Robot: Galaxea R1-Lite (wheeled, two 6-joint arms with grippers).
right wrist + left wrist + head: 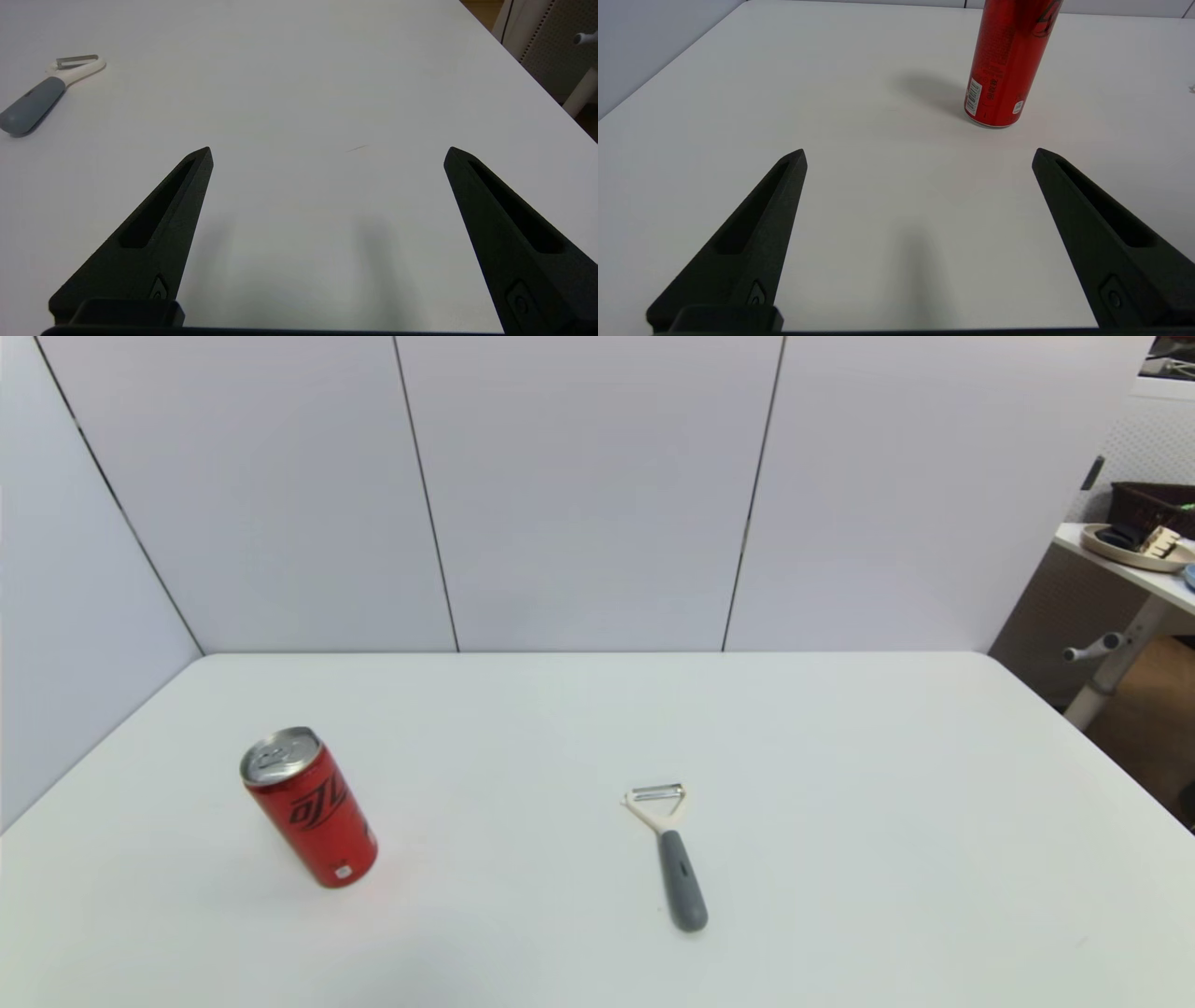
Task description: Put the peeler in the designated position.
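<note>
Nothing's begun: the peeler (670,854) lies untouched on the worktop (840,784) beside a can (311,805), both the left hand (919,156) and right hand (328,154) spread, empty, well clear.

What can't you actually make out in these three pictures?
- Head view: both arms lie outside the frame.
- Left wrist view: the red can loses its top at the picture's edge.
- Every view: nothing on the white table marks a target spot for the peeler.
- Left gripper and right gripper: only the fingers show.

The red can (1011,60) loses its top (lid included) past the left wrist view's edge.
</note>
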